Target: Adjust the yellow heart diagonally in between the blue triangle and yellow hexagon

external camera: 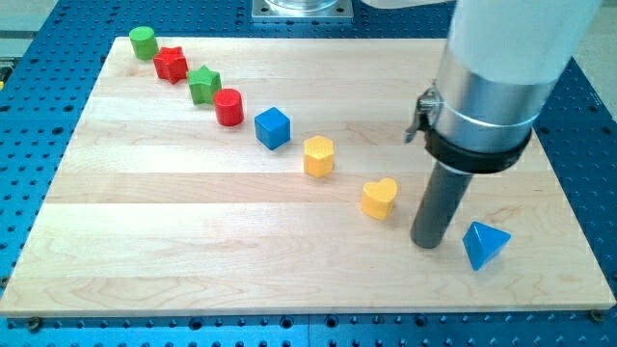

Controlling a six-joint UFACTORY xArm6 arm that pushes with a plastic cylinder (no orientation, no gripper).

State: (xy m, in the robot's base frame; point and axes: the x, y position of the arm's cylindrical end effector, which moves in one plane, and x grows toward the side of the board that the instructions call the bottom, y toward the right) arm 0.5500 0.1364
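The yellow heart (380, 198) lies right of the board's middle. The yellow hexagon (318, 155) is up and to its left. The blue triangle (484, 244) is down and to its right. My tip (428, 243) rests on the board between the heart and the triangle, just right of and below the heart, not touching either block as far as I can see. The three blocks form a diagonal line running from upper left to lower right.
A diagonal row continues to the view's upper left: a blue cube (273, 127), a red cylinder (228, 106), a green star (203, 84), a red star (172, 64) and a green cylinder (144, 41). The wooden board (145, 241) sits on a blue perforated table.
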